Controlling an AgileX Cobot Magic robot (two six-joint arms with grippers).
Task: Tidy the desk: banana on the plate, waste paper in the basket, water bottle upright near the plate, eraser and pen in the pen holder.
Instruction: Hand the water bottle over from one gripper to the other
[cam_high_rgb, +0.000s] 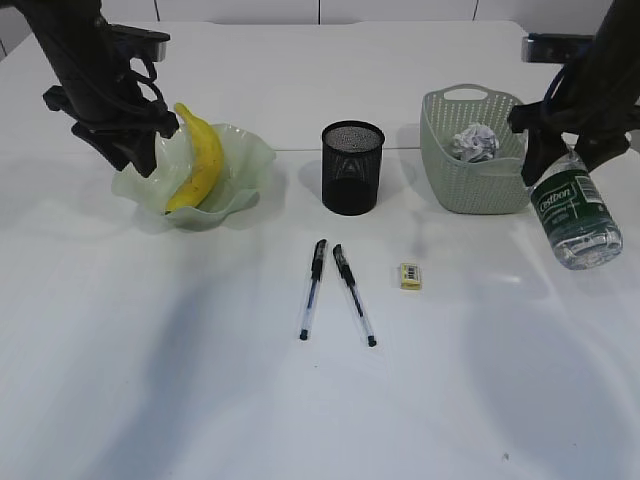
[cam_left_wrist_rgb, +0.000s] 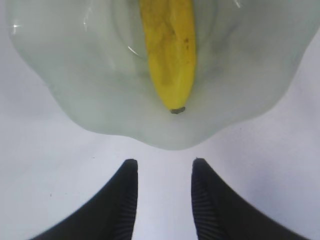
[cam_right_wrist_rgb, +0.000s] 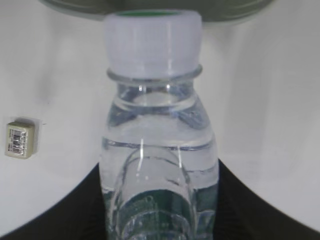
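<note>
Exterior view: the curved yellow banana (cam_high_rgb: 200, 160) lies in the pale green wavy-rimmed glass plate (cam_high_rgb: 245, 165) and crumpled white paper (cam_high_rgb: 474, 142) sits in the sage-green woven-pattern basket (cam_high_rgb: 470, 185); both items judged complete. The clear, green-labelled water bottle (cam_high_rgb: 574, 215) hangs tilted in the right gripper (cam_high_rgb: 545, 150), off the white desk (cam_high_rgb: 200, 400), far from the plate. Two clear-barrelled pens (cam_high_rgb: 313, 288) and the small yellow eraser (cam_high_rgb: 410, 276) lie before the black mesh pen holder (cam_high_rgb: 352, 168); outstanding. Left wrist view alone shows the left gripper (cam_left_wrist_rgb: 162, 167) part-open, empty, short of the plate. Right wrist view confirms jaws flanking the bottle.
</note>
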